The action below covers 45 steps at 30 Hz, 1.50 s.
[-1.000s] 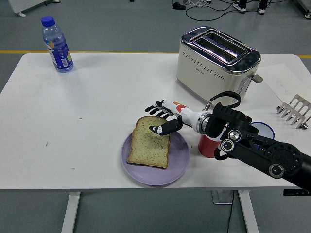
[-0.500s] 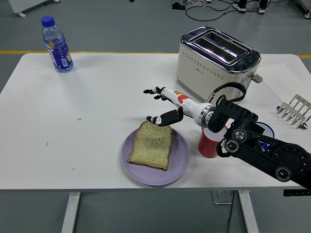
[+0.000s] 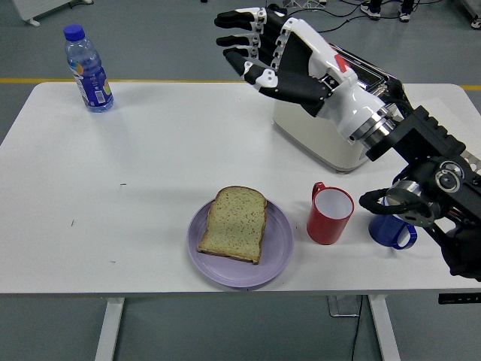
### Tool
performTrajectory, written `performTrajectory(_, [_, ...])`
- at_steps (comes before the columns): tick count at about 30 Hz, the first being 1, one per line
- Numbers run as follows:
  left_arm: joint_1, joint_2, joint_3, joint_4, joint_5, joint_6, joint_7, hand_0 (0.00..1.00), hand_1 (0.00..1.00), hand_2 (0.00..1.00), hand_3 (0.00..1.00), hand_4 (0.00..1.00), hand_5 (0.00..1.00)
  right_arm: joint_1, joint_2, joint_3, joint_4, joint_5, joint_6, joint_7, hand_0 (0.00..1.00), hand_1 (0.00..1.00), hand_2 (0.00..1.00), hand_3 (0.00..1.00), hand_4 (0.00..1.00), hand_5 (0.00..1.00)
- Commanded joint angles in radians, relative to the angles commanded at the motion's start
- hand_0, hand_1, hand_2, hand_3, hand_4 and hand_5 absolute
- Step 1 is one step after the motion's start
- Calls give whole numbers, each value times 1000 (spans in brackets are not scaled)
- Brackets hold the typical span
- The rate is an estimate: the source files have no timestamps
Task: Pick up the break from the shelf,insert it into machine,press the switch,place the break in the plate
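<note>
Right hand (image 3: 259, 49) raised high, close to the camera, near the top of the view. Fingers (image 3: 239, 39) extended and slightly curved, spread apart, pointing left; thumb (image 3: 289, 84) below them, also pointing left. Nothing held. White palm and wrist run down-right into the black forearm (image 3: 432, 173) at the right edge.

Lighting: bright, even, diffuse overhead. Shadows: soft and faint; a thin one rims the purple plate (image 3: 240, 272), a pale one lies beside the red mug (image 3: 329, 216) to the plate's right. Glare: mild sheen on the white table (image 3: 135, 165) beyond the plate. Focus: sharp around the plate; the right hand (image 3: 274, 53) slightly soft.
</note>
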<state>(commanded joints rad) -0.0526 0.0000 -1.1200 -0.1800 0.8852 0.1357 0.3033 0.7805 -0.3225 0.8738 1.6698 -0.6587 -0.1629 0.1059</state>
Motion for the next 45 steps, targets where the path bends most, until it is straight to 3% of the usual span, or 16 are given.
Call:
performTrajectory(4, [1,0,-4,0,5,-1,1,647,630,695,789,596,998,-38,-31,98,-7,71,-4,51,680,648,655,607,519,150])
performTrajectory(10, [3,0,-9,0,15,-4,3,646,630,694,788,595,998,-98,-69,262,-80,201,-19,87,676,646,657,614,515,162])
performTrajectory(23, [16,0,-36,0,47,-6,7,647,631,693,789,591,998,-302,-77,559,-293,369,-20,145,673,644,657,619,503,163])
performTrajectory(27, [20,0,-46,0,60,-6,7,647,631,693,788,590,998,-380,-74,607,-332,375,-17,154,673,644,657,617,499,160])
performTrajectory(34, [24,0,-55,0,74,-9,5,646,631,693,788,591,998,-511,-59,661,-372,388,21,110,676,644,662,614,501,158])
performTrajectory(40, [18,0,-50,0,67,-10,0,645,631,694,787,590,998,-587,-17,738,-371,362,18,61,677,647,663,614,508,169])
performTrajectory(45, [13,0,-45,0,55,-10,-5,645,630,695,788,589,998,-627,18,784,-367,358,18,66,677,648,664,612,506,170])
